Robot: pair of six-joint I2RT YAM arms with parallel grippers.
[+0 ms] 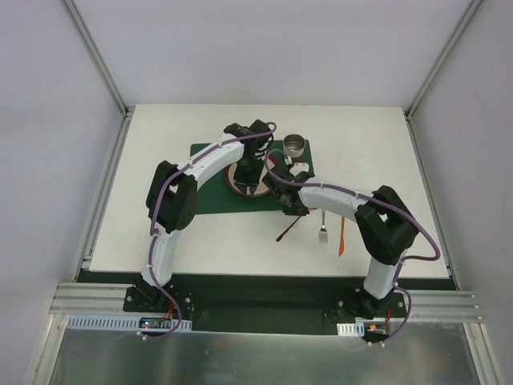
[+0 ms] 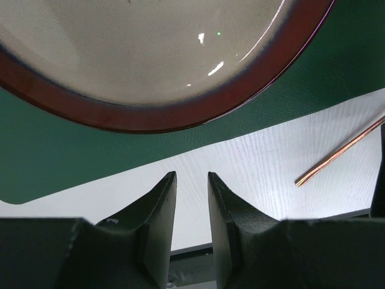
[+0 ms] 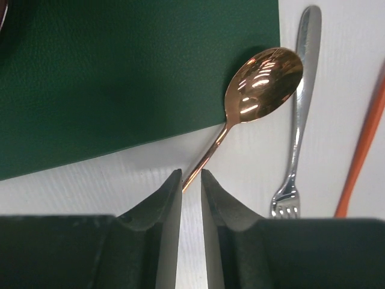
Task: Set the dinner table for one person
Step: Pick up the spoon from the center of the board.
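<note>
Jaws narrowly parted, dinner table (image 1: 361,152) just beneath.

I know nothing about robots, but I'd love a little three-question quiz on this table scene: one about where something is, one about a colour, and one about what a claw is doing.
1. Where does the plate sit?
A) on the green placemat
B) in a sink
C) on a shelf

2. What colour is the spoon?
A) silver
B) copper
C) black

3. What is the left gripper doing?
A) clamping the plate's rim
B) holding a glass
C) holding nothing, slightly open

Answers:
1 A: green mat shows all along the plate's rim.
2 B: its bowl and handle shine copper.
3 C: the gap between its tips is empty, and the plate lies beyond them.
</note>
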